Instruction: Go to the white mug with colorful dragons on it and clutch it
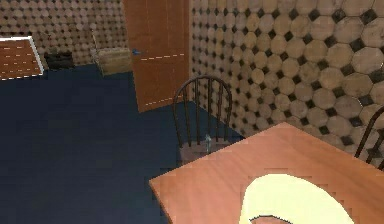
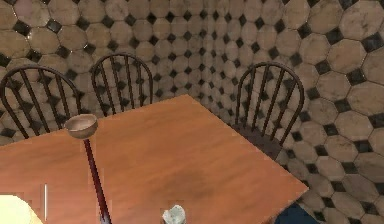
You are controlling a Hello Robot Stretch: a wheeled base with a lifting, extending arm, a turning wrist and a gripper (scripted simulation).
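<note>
Forward view first: a wooden worktop comes in from five o'clock, with its near corner at about six. A dark spindle-back chair stands right at its far edge, close to the centre of the picture. The curved back of a second chair shows at three o'clock. Up at twelve there's an orange door, and a brown box sits on the floor just beside it at eleven. Dark blue floor spreads out to nine o'clock. A wall of octagon tiles runs from one o'clock to three.

Over to the arm side view, and it's the same worktop across the middle, with three dark chairs around its far sides. One chair is at nine o'clock, one at eleven and one at two. On the wood lies a dark red stick with a tan cup-shaped head. The head is at nine o'clock and the shaft runs down to seven.

And the mug? At six o'clock, near the worktop's closest edge, sits a small whitish thing. It's well apart from the chairs, and it's too small to tell whether it's the mug or to make out any dragons.

As for the jaws, spread or pressed together, I cannot tell.
</note>
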